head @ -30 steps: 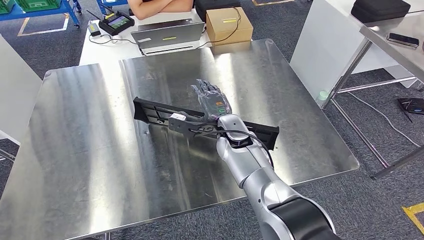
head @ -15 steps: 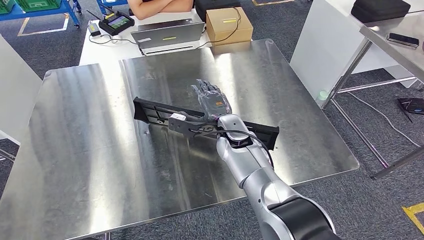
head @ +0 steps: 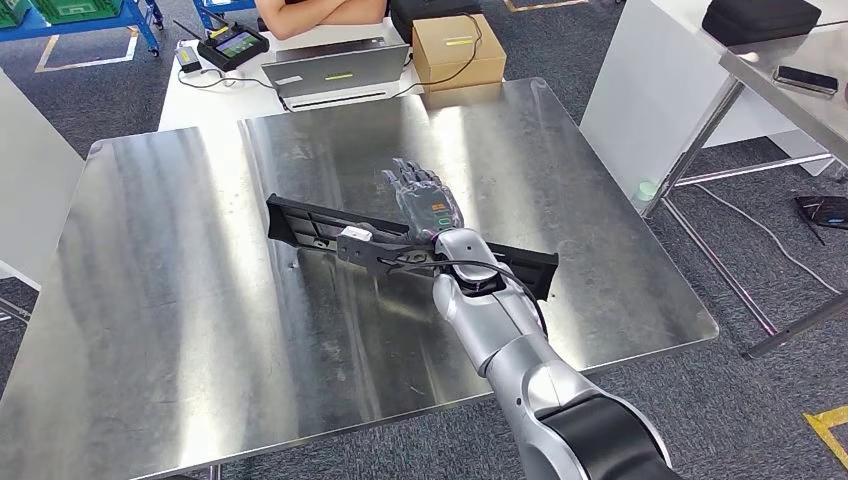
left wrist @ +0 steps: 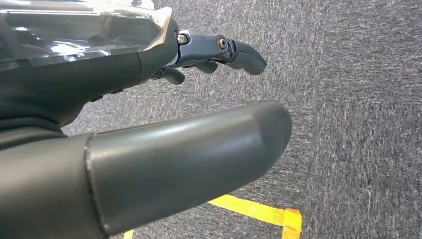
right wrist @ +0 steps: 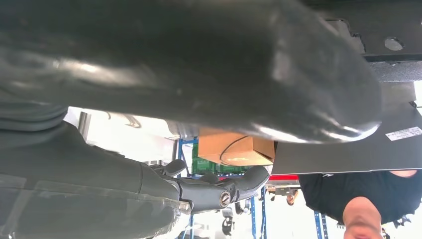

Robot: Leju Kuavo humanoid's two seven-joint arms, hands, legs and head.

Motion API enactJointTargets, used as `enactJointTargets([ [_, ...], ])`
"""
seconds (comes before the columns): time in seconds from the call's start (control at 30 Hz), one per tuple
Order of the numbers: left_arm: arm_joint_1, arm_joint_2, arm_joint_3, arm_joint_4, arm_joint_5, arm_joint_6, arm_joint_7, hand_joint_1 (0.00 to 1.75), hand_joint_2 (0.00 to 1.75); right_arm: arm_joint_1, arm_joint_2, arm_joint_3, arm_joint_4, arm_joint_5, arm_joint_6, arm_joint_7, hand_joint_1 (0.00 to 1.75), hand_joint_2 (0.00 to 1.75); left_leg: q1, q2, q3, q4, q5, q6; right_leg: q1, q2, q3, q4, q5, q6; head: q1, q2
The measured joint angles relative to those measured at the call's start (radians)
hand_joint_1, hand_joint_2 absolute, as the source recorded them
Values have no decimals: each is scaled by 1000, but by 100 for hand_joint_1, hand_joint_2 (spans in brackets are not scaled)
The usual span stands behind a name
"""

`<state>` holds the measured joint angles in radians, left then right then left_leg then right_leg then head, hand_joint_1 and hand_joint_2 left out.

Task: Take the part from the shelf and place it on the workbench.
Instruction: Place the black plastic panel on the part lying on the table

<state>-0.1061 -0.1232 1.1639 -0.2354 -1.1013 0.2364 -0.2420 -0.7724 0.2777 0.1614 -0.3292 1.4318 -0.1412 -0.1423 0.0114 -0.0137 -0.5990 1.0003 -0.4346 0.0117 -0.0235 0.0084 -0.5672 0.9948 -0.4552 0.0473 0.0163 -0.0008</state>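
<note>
On the far left, blue carts with green crates are cut off by the edge of the head view. Beside them, on a white table, stands a small black device with a lit screen; its writing is too small to read. Next comes a grey laptop with a yellow label that I cannot read, and behind it a person with folded arms, visible only in part.

The steel tabletop is brushed metal, shiny, with streaked reflections. On its middle lies the part, a long flat black plastic strip with ribs and holes, lying slanted. A small white piece sits on the bracket at the right wrist. The right half of the part is partly hidden under the silver arm.

The right hand lies palm down over the part, fingers stretched forward and a little apart, clamped on nothing that I can see; whether the palm touches the part I cannot tell.

A brown cardboard box with a cable over it stands behind the tabletop. Far right, a phone lies on another table.

The left hand hangs over grey carpet near yellow floor tape, fingers loosely extended and holding nothing.
</note>
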Motion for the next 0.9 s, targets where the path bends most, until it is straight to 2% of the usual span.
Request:
enactJointTargets([
  [0.07,-6,-1,0,-2,0,16,-15,0,0,11,-12,-8,-28,-50,41,1,0,0,0,0,2,1,0,1,0,0,-4,-1,0,0,0,0],
  [0.1,-14,-2,-1,-5,4,28,-29,0,0,31,-29,-24,-81,-120,101,10,0,0,0,-4,2,2,-1,2,-1,-4,-5,-1,-1,1,0,0],
  [0.2,-47,18,-3,-16,43,31,-70,0,0,127,-119,-108,-381,-538,395,107,0,0,0,-22,-2,3,0,5,0,-23,4,-1,-5,3,1,0],
  [0.23,-52,34,-3,-17,61,21,-79,0,0,149,-146,-127,-467,-676,455,138,0,0,-1,-22,-4,4,0,6,0,-22,5,-1,-4,3,2,0],
  [0.3,-57,64,-3,-19,88,9,-100,0,0,174,-180,-137,-578,-825,468,160,0,0,-2,-9,-6,4,0,6,-1,-10,2,0,1,2,1,0],
  [0.37,-68,84,-3,-19,100,5,-113,0,0,187,-201,-132,-644,-854,435,161,0,0,-2,-1,-5,4,0,6,-2,-1,0,0,2,3,1,0],
  [0.53,-81,96,-4,-19,106,5,-120,0,0,207,-234,-117,-726,-841,412,161,0,0,-3,0,-5,5,-1,6,-2,0,-1,-1,2,3,1,0],
  [0.9,-82,103,-4,-19,106,5,-120,0,0,222,-252,-109,-772,-841,411,161,0,0,-3,-1,-5,5,-1,6,-2,0,-1,-1,2,3,1,0],
])
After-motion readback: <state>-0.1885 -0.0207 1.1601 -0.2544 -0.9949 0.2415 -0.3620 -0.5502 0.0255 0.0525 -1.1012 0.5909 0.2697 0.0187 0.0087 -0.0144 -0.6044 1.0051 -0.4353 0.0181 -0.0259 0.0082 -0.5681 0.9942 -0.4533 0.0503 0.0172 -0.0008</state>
